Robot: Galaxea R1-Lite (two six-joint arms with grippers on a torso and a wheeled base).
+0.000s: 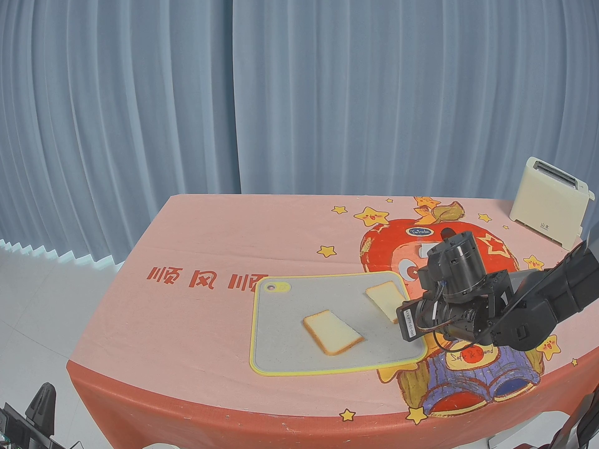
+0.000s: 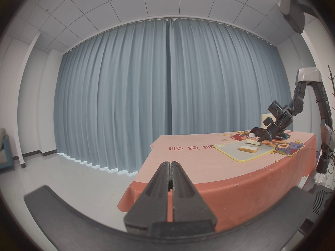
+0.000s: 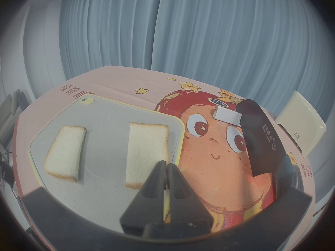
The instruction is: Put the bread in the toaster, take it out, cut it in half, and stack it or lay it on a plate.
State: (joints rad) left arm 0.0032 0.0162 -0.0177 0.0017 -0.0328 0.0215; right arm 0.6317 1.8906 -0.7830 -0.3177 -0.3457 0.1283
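Observation:
Two bread halves lie apart on the grey cutting board point(image 1: 281, 350): one point(image 1: 332, 332) near its middle, the other point(image 1: 385, 299) by its right edge. My right gripper point(image 3: 166, 167) hovers shut and empty just over the near end of the right-edge half point(image 3: 146, 150). A black knife point(image 3: 260, 140) lies on the tablecloth to the right of the board, with a white piece point(image 3: 227, 116) at its far end. The cream toaster point(image 1: 550, 202) stands at the table's back right corner. My left gripper point(image 2: 170, 171) is shut, held low off the table's left front.
The pink printed tablecloth point(image 1: 206, 232) covers the whole table, and its left and back parts are bare. A blue curtain hangs behind the table. The table's front edge point(image 1: 249, 400) runs close below the board.

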